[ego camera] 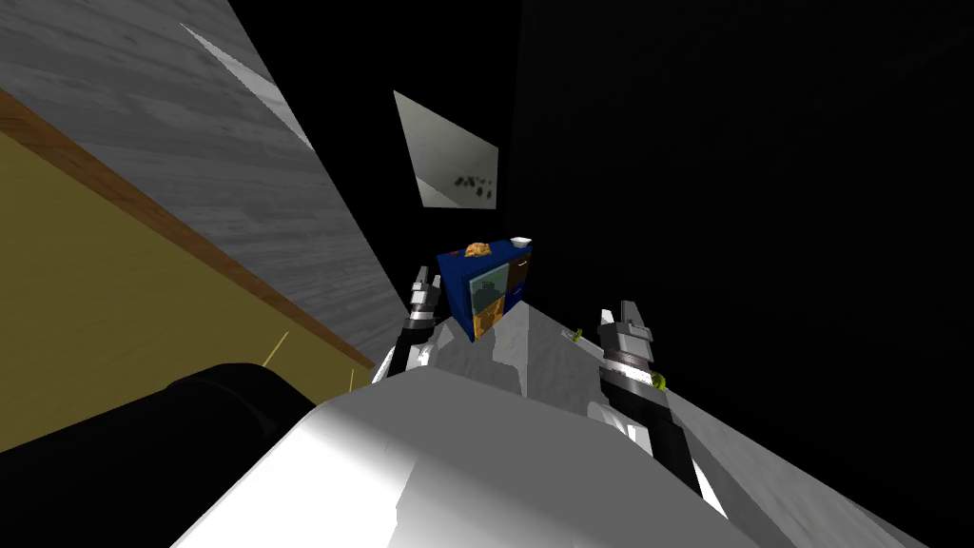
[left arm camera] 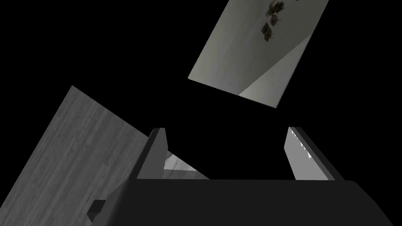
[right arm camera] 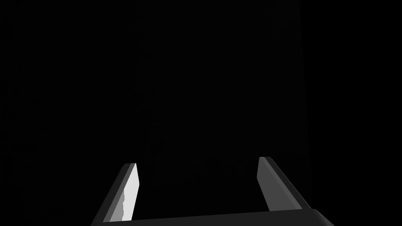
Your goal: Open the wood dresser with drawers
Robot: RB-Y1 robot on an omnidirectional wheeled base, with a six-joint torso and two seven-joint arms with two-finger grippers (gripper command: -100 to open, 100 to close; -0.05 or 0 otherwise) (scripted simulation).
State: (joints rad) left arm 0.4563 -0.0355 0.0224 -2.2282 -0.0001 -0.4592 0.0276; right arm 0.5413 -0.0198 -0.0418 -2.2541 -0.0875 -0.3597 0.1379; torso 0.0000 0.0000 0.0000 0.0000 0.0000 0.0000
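Facing boxy blue dresser point(ego camera: 457, 281), flat panelled front — left gripper point(left arm camera: 223, 129), right gripper point(right arm camera: 198, 161): jaws apart.

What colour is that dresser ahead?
The dresser is dark blue with teal, orange and dark panels; clearest in head view.

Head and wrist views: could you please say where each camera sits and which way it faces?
Head view: on the head, rolled, looking steeply down and forward at the blue dresser and a pale speckled panel; left pincer and right pincer show.
Left wrist view: on the left hand, along its open pincer toward that panel.
Right wrist view: on the right hand, along its open pincer into darkness.
Shared: head and left wrist views both show the panel.
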